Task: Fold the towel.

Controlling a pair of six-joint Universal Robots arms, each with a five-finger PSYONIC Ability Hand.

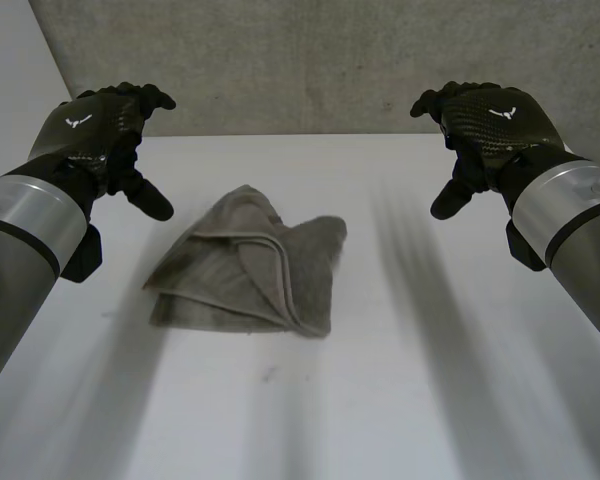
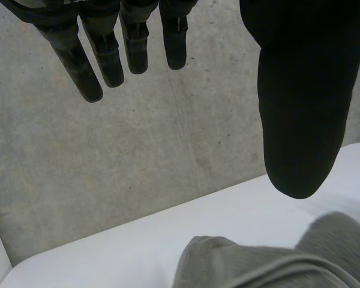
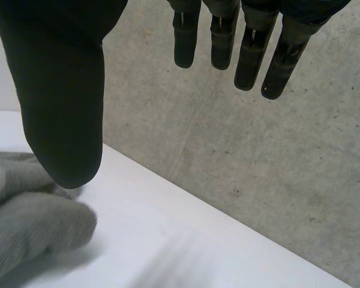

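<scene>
Loosely bunched, the towel (image 1: 245,265) lies on the desk (image 1: 400,400); left hand (image 1: 100,130) and right hand (image 1: 490,125) flank it, fingers apart, empty.

Our left hand (image 1: 92,128) and right hand (image 1: 492,122) wear black woven-pattern shells (a small white emblem on each back), with silver cuffs (image 1: 40,215) just behind them.

A crumpled grey towel (image 1: 248,265) lies on the tabletop (image 1: 430,400); the left robot hand (image 1: 95,130) hovers at its ten o'clock, the right robot hand (image 1: 490,125) at two.
</scene>
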